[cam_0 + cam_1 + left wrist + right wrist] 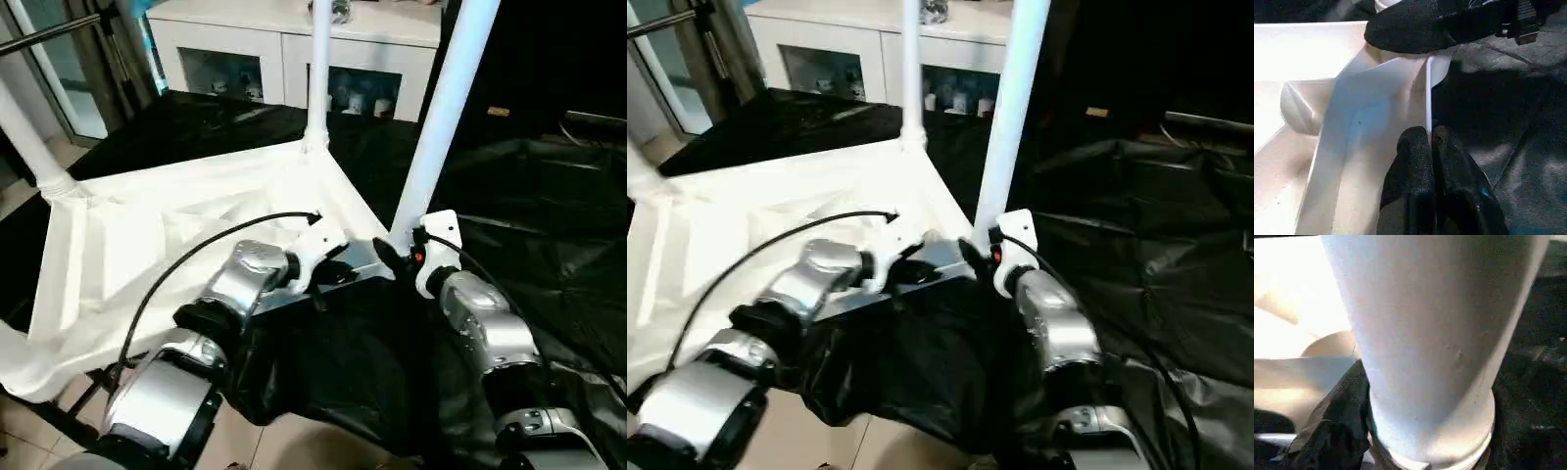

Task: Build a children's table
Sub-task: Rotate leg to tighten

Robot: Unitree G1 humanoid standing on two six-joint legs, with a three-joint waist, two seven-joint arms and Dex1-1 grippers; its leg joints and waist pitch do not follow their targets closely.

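— So, where is the leg (443,117) from your claws?

— It stands upright in the near corner socket of the upturned tabletop (147,245), its long axis almost vertical, leaning a little. My right claw (397,257) is at its base, touching it; whether the fingers grip it, I cannot tell.

— And the left one?

— My left claw (1431,147) is closed on the thin rim of the tabletop, just beside that corner. I judge the right arm is nearer for pressing the leg down.
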